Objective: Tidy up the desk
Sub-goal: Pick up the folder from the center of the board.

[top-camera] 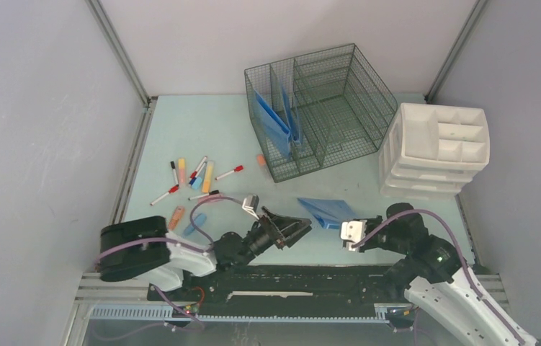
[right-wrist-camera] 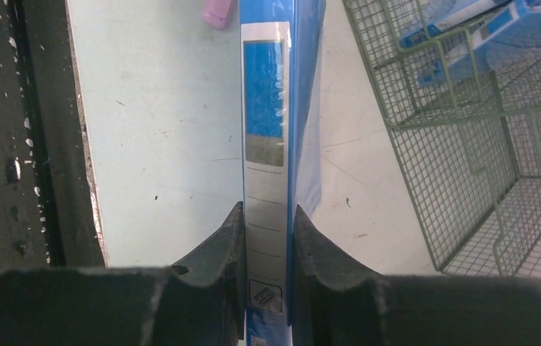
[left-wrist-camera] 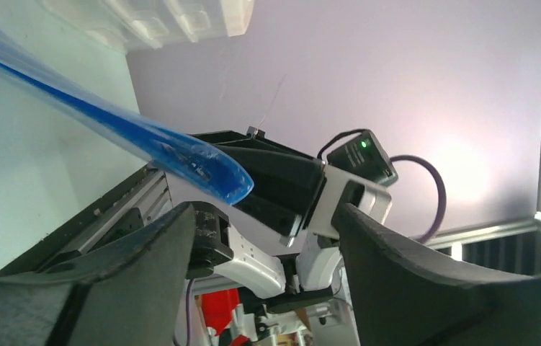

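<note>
The pale mint-green desk [top-camera: 217,130] fills the space between the grey walls. At its near right, the right gripper [right-wrist-camera: 266,216] pinches the spine of a blue folder [right-wrist-camera: 267,108], its fingers narrow on it. The left gripper [left-wrist-camera: 267,216] stands wide and holds nothing, the folder's end just beyond its fingertips. A wire mesh organizer [top-camera: 321,115] stands at the far side and markers [top-camera: 195,176] lie scattered to the left
</note>
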`<state>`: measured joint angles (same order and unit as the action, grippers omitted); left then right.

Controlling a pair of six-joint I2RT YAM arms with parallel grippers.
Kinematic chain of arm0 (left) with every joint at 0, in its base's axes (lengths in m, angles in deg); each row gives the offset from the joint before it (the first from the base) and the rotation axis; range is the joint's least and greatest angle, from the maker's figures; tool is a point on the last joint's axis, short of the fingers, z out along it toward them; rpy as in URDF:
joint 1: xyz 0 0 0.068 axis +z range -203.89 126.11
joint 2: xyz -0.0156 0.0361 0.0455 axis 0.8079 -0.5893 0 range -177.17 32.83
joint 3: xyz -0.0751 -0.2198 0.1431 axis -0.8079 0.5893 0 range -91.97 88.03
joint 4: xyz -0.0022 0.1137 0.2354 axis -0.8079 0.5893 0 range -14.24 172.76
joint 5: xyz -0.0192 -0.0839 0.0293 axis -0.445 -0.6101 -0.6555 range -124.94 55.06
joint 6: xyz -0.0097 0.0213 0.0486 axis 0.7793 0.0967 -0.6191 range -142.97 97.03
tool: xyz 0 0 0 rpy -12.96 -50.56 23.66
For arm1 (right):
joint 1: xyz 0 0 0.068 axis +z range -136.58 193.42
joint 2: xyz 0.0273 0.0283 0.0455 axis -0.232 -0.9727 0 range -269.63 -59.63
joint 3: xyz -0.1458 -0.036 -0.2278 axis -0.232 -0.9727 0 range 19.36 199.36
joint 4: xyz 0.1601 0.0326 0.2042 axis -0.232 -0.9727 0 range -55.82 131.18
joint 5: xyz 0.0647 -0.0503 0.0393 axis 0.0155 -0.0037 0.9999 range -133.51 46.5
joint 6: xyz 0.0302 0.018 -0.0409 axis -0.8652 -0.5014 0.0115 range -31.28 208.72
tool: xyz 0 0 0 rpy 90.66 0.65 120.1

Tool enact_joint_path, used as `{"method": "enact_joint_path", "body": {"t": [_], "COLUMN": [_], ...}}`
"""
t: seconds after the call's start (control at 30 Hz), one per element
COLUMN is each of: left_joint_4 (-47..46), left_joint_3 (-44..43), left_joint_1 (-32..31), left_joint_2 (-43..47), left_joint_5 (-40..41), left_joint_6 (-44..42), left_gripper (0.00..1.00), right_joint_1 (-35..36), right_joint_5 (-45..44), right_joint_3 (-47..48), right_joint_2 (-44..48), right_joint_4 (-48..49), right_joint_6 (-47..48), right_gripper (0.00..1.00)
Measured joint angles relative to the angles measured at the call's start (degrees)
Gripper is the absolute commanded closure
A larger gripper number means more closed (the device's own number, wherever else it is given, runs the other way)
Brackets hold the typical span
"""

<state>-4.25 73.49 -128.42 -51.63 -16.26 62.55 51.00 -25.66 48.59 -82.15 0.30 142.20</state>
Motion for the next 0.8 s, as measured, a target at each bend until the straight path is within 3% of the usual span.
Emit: {"method": "enact_joint_path", "body": {"t": [0.1, 0.2, 0.4, 0.57, 0.8], "left_joint_4": [2.6, 11.0, 43.5, 61.2, 73.7], "left_joint_3": [2.2, 2.4, -1.4, -1.1, 3.4], "left_joint_1": [0.0, 0.0, -0.1, -0.1, -0.1], "left_joint_2": [7.3, 17.7, 41.9, 57.0, 74.6], "left_joint_5": [0.0, 0.0, 4.8, 10.8, 15.8], "left_joint_6": [-5.9, -12.6, -27.9, -35.7, -41.6], "left_gripper": [0.2, 0.18, 0.01, 0.0, 0.0], "right_joint_1": [-3.0, -5.9, -14.4, -22.7, -33.2], "right_joint_5": [2.6, 5.4, 11.5, 19.9, 33.6], "right_joint_3": [3.0, 6.2, 15.0, 26.6, 43.9], "right_joint_2": [0.4, -0.2, -4.9, -11.2, -22.1], "right_joint_4": [-2.8, -5.6, -11.0, -14.2, -14.6], "right_joint_6": [-0.5, -1.2, -4.7, -9.1, -18.5], "right_gripper": [1.0, 1.0, 1.0, 1.0, 1.0]}}
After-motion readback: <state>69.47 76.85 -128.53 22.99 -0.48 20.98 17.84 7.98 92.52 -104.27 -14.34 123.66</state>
